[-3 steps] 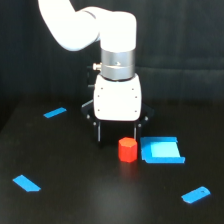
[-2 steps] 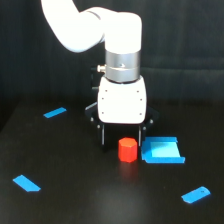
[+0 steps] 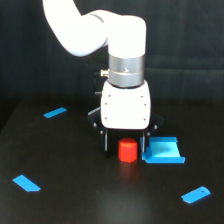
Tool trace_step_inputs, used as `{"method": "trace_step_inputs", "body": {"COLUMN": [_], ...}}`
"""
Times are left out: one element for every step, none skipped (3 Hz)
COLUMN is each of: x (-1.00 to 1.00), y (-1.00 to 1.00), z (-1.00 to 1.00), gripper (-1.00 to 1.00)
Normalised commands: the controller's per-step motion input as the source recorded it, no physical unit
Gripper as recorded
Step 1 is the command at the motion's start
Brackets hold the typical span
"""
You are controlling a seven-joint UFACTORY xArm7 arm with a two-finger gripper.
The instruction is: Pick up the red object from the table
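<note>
Arm: white, reaching down vertically, wrist pointing straight at the worktop (image 3: 65,205).
Gripper (image 3: 126,145): fingers apart, one on each side of the red block.
Red block (image 3: 127,150): upright on the worktop, mid-worktop, between the fingers.

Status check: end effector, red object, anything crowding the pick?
End effector open, fingers straddling red object. Red object resting on table. Blue tray close beside one finger.
</note>
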Motion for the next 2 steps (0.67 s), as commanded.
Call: {"method": "trace_step_inputs", "body": {"x": [0.17,0.13], "y": [0.10,-0.03], "z": [-0.02,-0.07], "gripper": [0.33,-0.03]}}
